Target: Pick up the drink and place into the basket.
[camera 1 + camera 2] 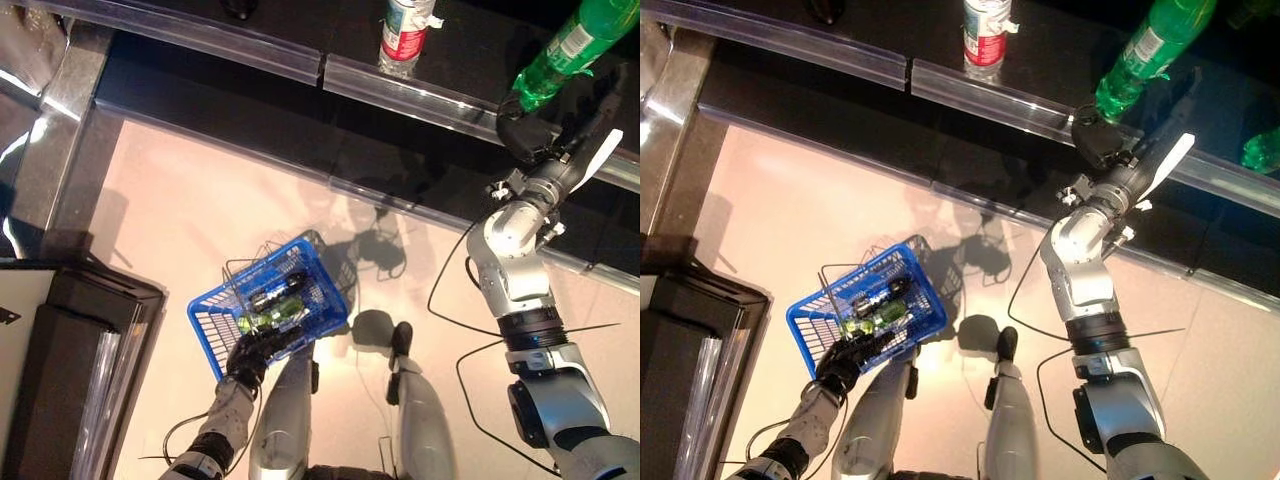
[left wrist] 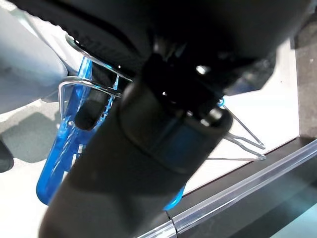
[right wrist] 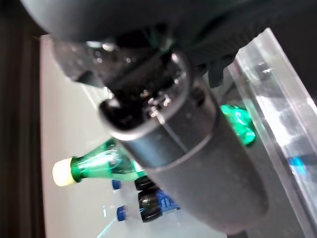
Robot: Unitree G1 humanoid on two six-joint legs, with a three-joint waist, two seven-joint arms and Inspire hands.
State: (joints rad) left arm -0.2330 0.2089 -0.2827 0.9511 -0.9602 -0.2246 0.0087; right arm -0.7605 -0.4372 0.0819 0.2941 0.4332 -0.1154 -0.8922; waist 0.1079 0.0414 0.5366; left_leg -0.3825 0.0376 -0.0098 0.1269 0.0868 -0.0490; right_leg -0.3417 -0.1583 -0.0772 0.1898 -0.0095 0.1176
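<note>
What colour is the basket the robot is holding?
Blue, with silver wire handles; the basket shows best in the left eye view.

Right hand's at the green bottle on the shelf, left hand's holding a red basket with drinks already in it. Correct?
Not quite: the basket is blue, not red, as the left eye view shows. The rest holds: the right hand is at the green bottle on the shelf, and the left hand holds the basket, with drinks in it.

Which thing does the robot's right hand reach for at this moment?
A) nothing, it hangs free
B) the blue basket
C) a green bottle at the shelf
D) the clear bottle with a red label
C: the right hand is open by the green bottle at the dark shelf, while the left hand holds the blue basket.
</note>
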